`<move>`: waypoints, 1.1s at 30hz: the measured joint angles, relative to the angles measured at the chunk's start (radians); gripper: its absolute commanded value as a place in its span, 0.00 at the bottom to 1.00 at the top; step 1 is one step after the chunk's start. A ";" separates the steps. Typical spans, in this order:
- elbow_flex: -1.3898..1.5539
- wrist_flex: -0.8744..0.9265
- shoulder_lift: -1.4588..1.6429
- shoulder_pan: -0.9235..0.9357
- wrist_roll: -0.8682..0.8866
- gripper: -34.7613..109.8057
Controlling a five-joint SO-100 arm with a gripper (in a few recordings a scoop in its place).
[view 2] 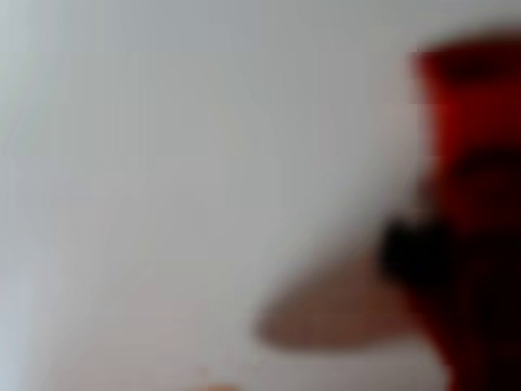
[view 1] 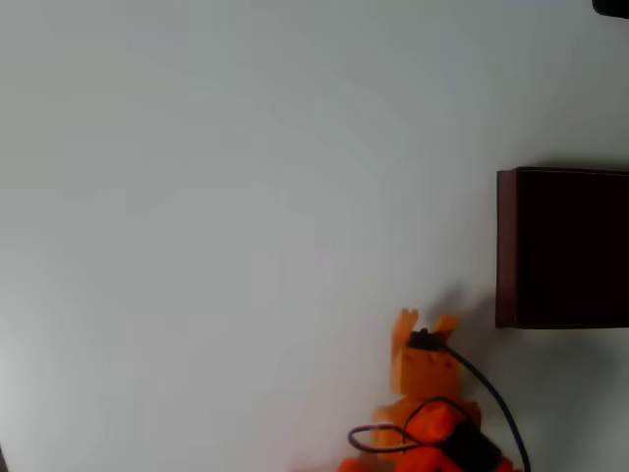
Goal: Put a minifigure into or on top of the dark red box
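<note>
The dark red box (view 1: 562,248) lies at the right edge of the overhead view, with maroon walls and a very dark inside. My orange gripper (view 1: 425,323) reaches up from the bottom edge, its tips just left of and below the box's lower left corner. The two fingertips (view 1: 405,321) stand a little apart, with a black part right behind the gap. In the wrist view a blurred red shape with dark patches (view 2: 472,122) sits at the right. It is too blurred to say whether it is the minifigure or a finger.
A white table (view 1: 216,216) stretches to the left of and above the arm. A black cable (view 1: 491,393) runs from the gripper down along the arm. A small dark object (view 1: 611,6) pokes in at the top right corner.
</note>
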 measured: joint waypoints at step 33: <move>-0.143 0.000 -0.143 -0.038 -0.067 0.24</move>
